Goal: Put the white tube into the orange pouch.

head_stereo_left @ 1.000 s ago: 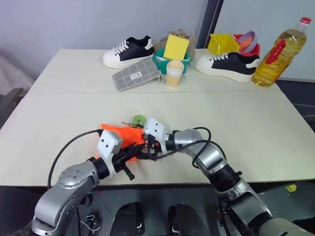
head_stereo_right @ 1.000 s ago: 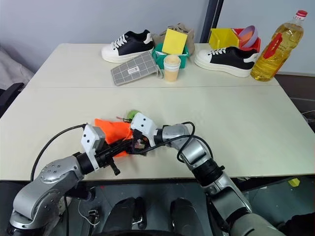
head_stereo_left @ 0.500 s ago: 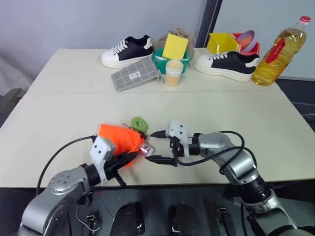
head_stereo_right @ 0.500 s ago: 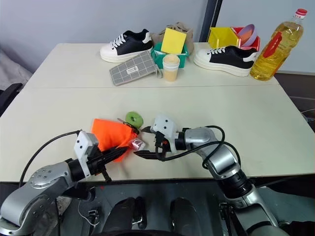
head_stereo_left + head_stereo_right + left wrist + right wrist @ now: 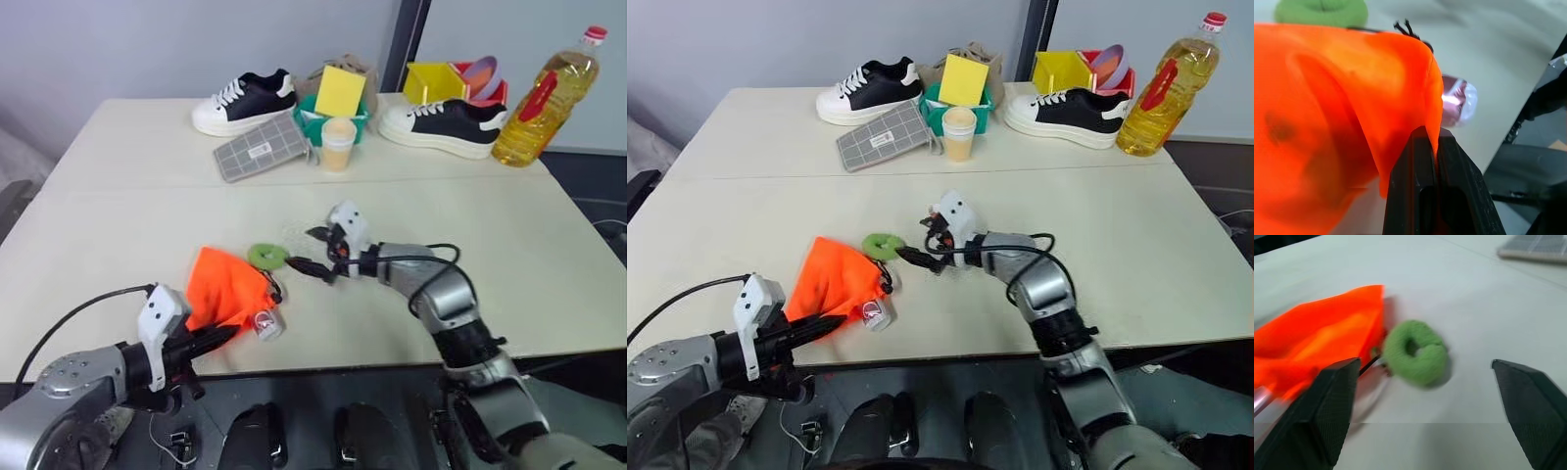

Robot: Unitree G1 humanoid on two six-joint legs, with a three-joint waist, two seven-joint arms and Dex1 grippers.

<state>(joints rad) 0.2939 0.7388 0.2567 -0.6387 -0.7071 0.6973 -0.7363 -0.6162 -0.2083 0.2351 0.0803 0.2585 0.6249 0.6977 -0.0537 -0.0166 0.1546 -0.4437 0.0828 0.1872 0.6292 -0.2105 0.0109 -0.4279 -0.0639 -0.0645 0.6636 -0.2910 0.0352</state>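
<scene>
My left gripper [image 5: 1426, 147] pinches the soft, limp orange pouch [image 5: 223, 294] by its edge; my right gripper [image 5: 315, 249] hangs spread wide and empty. The white tube [image 5: 265, 323], apparently half out of the mouth, looks light and slick, so I'd grip mid-body.

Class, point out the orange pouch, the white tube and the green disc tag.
orange pouch [image 5: 223, 294], left eye view, fabric middle.
white tube [image 5: 265, 324], left eye view, end protruding from pouch.
green disc tag [image 5: 883, 244], right eye view, ring edge.

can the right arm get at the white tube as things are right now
Probably yes. The right gripper is open and empty beside the green disc tag, and the white tube pokes out of the orange pouch close by, with bare table between them.
</scene>
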